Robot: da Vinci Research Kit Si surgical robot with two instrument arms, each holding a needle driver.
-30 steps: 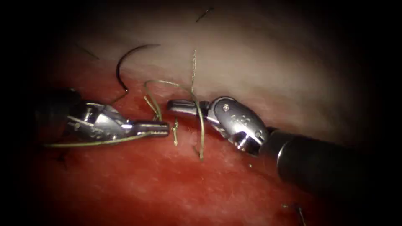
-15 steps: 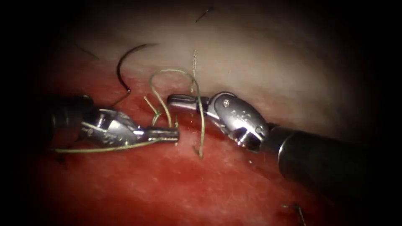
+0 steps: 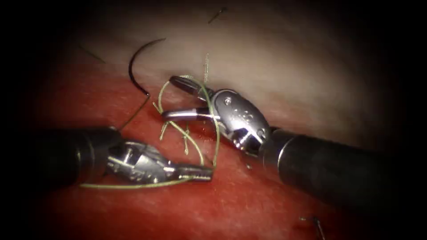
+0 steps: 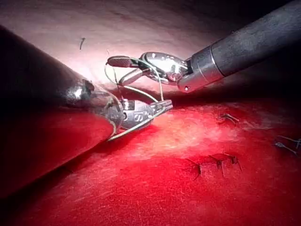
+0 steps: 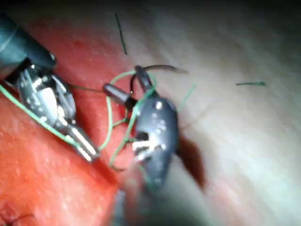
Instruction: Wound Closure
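**Thread looped over spread right jaws, needle lying free**

The left tool [image 3: 195, 171] has its jaws closed on the green thread [image 3: 212, 129], which trails back along its shaft and rises in a loop toward the right tool [image 3: 175, 98]. The right tool's jaws stand wide apart and hold nothing – the loop drapes across them near the hinge, as the right wrist view also shows. The curved needle [image 3: 135, 66] lies on the tissue [image 3: 289, 75] up and to the left of both tools, held by neither; whether its tip is in the tissue I cannot tell. Short cut ends of thread [image 3: 186, 141] stand up between the tools, on the red tissue [image 3: 222, 204].

By my judgement the thread is light, limp and slippery – it will slide off smooth metal, so it wants a firm pinch across the strand, near the jaw tips. The needle is stiff and thin; its mid-curve looks the safest hold, away from the point
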